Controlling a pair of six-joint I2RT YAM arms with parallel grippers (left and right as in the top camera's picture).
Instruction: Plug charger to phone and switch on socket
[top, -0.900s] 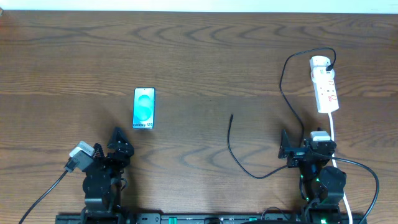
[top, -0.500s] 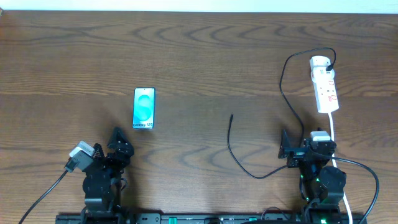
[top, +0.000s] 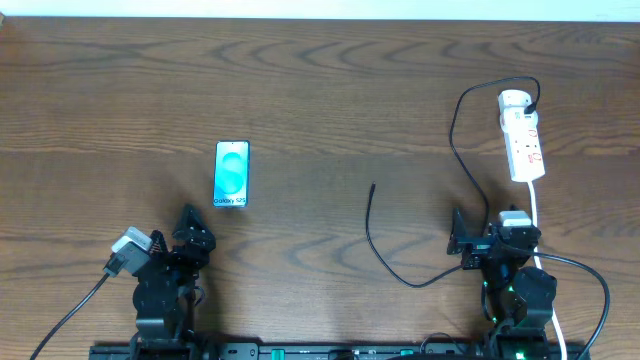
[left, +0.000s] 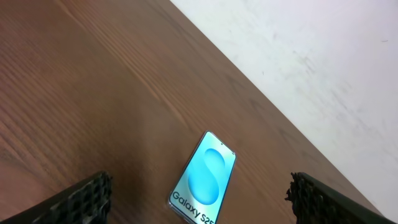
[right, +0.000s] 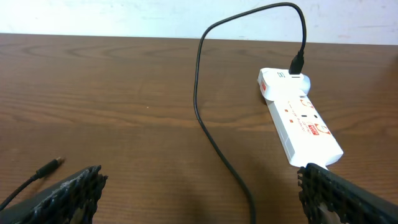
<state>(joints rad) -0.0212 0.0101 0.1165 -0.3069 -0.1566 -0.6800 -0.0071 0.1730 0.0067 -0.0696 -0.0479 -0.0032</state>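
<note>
The phone (top: 231, 173) lies flat left of centre, teal screen up; it also shows in the left wrist view (left: 203, 178), with its "Galaxy" end towards my left gripper (left: 200, 200). That gripper is open and empty, just short of the phone. The white socket strip (top: 522, 135) lies at the far right, and in the right wrist view (right: 300, 124). The charger cable (top: 458, 150) has its black plug in the strip's far end (right: 297, 62). It loops down to its loose tip (top: 372, 187) at centre (right: 50, 167). My right gripper (right: 202, 193) is open and empty, near the cable.
The strip's thick white cord (top: 537, 215) runs from the strip towards the near edge, past my right arm (top: 505, 255). My left arm (top: 165, 265) sits at the near left. The table's far edge meets a white wall (left: 311, 56).
</note>
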